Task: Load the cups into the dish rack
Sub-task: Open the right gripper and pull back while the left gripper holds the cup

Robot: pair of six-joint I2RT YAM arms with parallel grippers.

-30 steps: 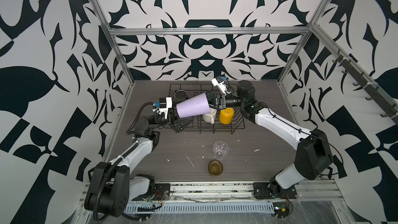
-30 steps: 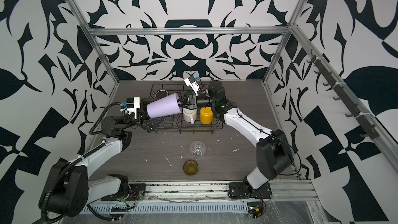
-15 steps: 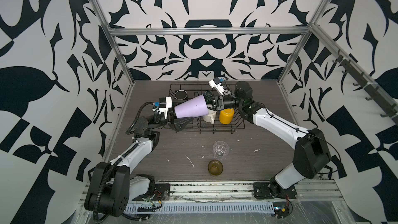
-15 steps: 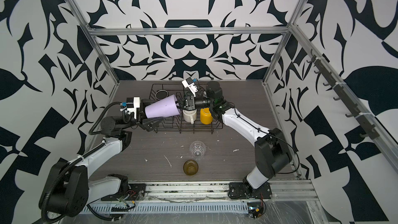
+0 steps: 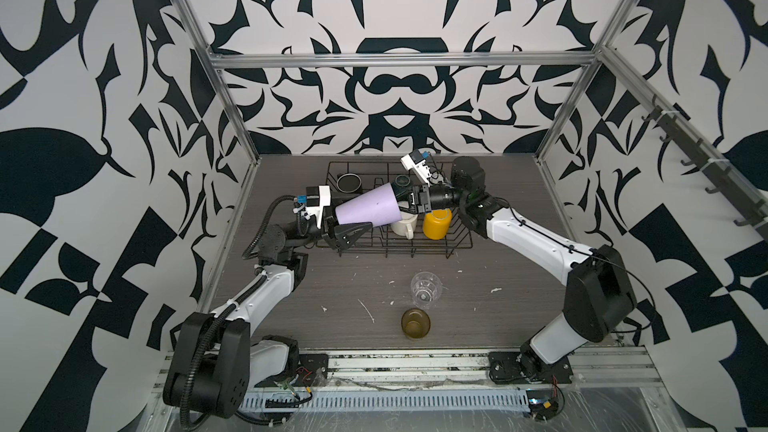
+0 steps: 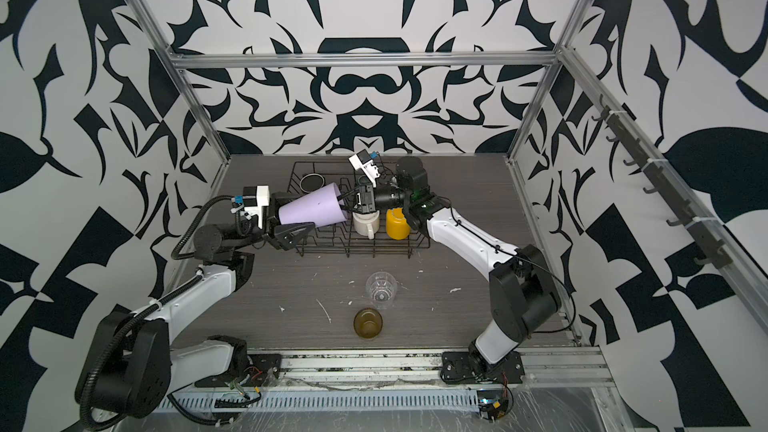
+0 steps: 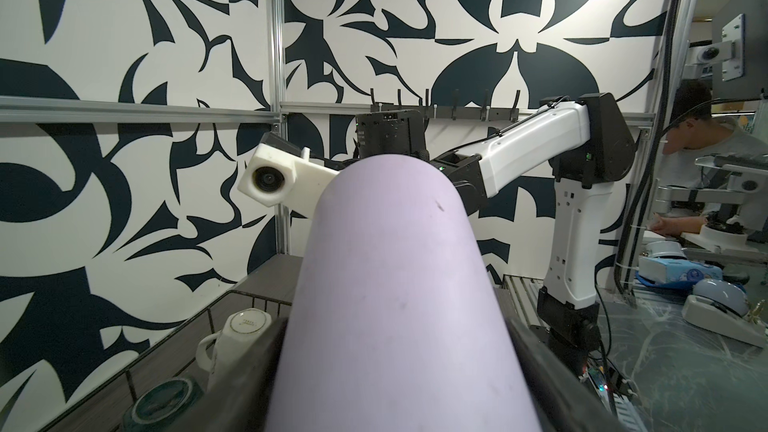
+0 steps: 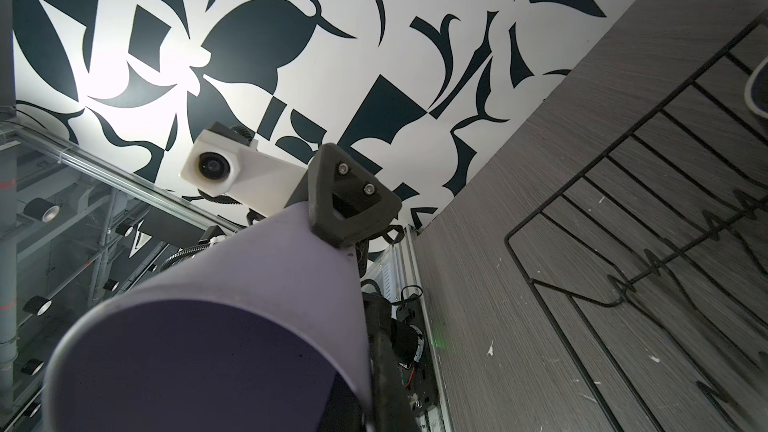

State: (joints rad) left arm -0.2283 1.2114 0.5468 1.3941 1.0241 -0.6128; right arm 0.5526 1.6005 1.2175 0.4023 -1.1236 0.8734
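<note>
Your lilac plastic tumbler [image 5: 374, 207] spans both grippers lengthwise: right gripper [image 5: 402, 202] pinches its rim, left gripper [image 5: 351, 218] straddles its base, clamping unclear.

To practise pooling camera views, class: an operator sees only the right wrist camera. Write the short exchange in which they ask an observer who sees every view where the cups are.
Operator: I see the lilac tumbler and its mouth. Any cups outside the dish rack?
Observer: Two. A clear glass and an amber glass stand on the table in front of it.
Operator: What's inside the rack?
Observer: A white mug and a yellow mug sit side by side in its near half.
Operator: And the tumbler's far end?
Observer: It lies between the fingers of the left gripper.
</note>
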